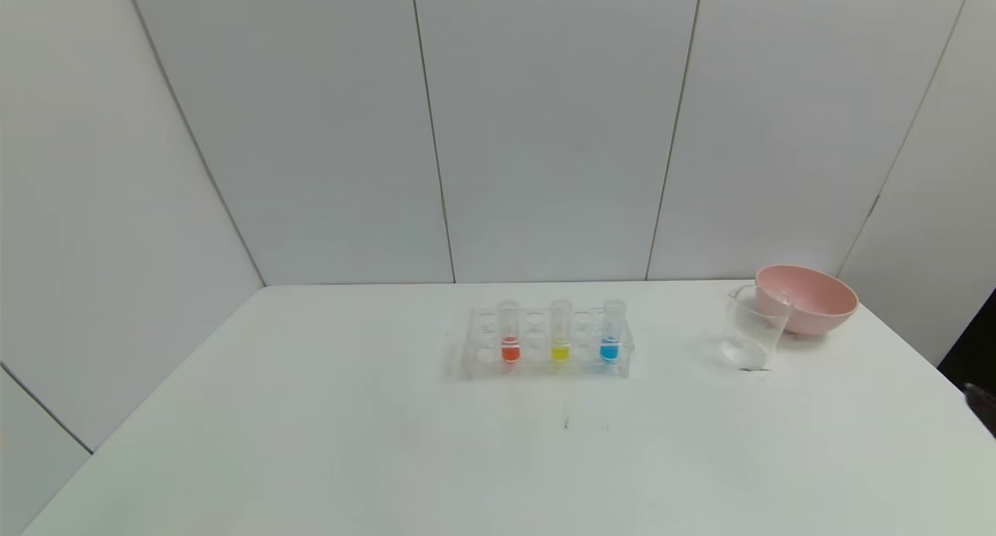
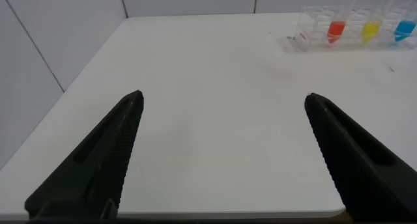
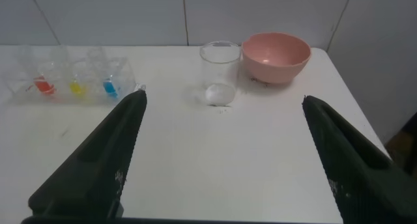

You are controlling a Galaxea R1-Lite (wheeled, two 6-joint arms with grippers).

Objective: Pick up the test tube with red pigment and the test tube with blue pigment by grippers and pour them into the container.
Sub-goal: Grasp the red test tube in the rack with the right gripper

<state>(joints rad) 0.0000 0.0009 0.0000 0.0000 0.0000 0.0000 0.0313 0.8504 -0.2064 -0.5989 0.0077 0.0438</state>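
The red tube [image 1: 510, 338] and the blue tube [image 1: 611, 335] stand upright in a clear rack [image 1: 547, 365] at the table's middle, with a yellow tube [image 1: 560, 337] between them. The clear beaker [image 1: 751, 327] stands empty to the right. My left gripper [image 2: 223, 97] is open and empty over the table's front left, with the red tube [image 2: 335, 30] and the blue tube [image 2: 404, 30] far ahead. My right gripper [image 3: 223, 97] is open and empty near the front edge, facing the beaker [image 3: 219, 73], the red tube [image 3: 43, 85] and the blue tube [image 3: 109, 88]. Neither gripper shows in the head view.
A pink bowl [image 1: 805, 297] sits just behind and to the right of the beaker, close to the table's right edge; it also shows in the right wrist view [image 3: 276, 56]. Grey wall panels stand behind the white table [image 1: 311, 443].
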